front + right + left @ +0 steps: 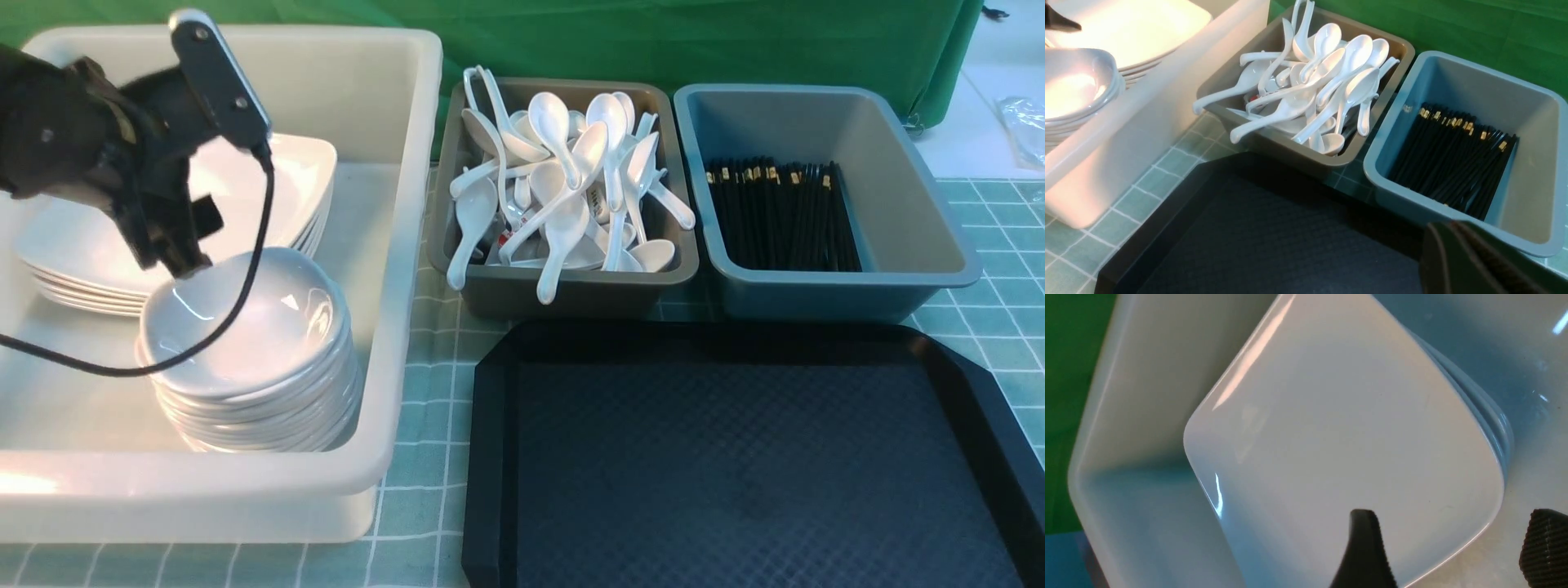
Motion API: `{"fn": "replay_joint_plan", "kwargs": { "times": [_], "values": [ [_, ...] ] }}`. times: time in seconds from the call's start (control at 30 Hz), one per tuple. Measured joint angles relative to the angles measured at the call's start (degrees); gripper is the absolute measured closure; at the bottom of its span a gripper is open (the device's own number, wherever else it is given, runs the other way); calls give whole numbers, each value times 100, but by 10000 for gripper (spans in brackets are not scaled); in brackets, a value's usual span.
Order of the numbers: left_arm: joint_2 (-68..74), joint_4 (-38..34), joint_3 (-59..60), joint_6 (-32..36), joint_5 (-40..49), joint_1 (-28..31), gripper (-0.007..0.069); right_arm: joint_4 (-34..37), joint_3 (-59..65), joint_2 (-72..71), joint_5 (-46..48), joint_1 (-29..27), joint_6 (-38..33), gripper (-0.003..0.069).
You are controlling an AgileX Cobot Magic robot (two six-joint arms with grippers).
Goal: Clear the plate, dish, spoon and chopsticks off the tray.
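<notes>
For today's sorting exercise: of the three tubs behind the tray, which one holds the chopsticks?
The blue-grey tub on the right. Black chopsticks lie in it, while the brown-grey tub in the middle holds white spoons, and the large white tub holds crockery.

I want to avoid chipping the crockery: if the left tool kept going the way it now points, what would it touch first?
Probably the top plate of the stack in the white tub. The open left tool points down at that plate's near edge, with nothing between them. How far above it the tool hangs is unclear.
</notes>
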Motion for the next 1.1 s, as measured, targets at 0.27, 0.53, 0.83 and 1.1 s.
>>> {"fn": "replay_joint_plan", "kwargs": {
  "times": [0.27,0.53,0.83,1.1],
  "values": [
    [-2156,-3101,224,-172,222,-85,333,0,0,0,322,0,4,640],
    [-4873,-5002,1850,331,-225,-86,608,6,0,0,750,0,98,640],
    [-7252,-5283,3849,650,-681,-86,615,12,0,0,770,0,680,638],
    [-7638,-5203,4245,694,-594,-86,615,12,0,0,770,0,709,626]
  ]
}}
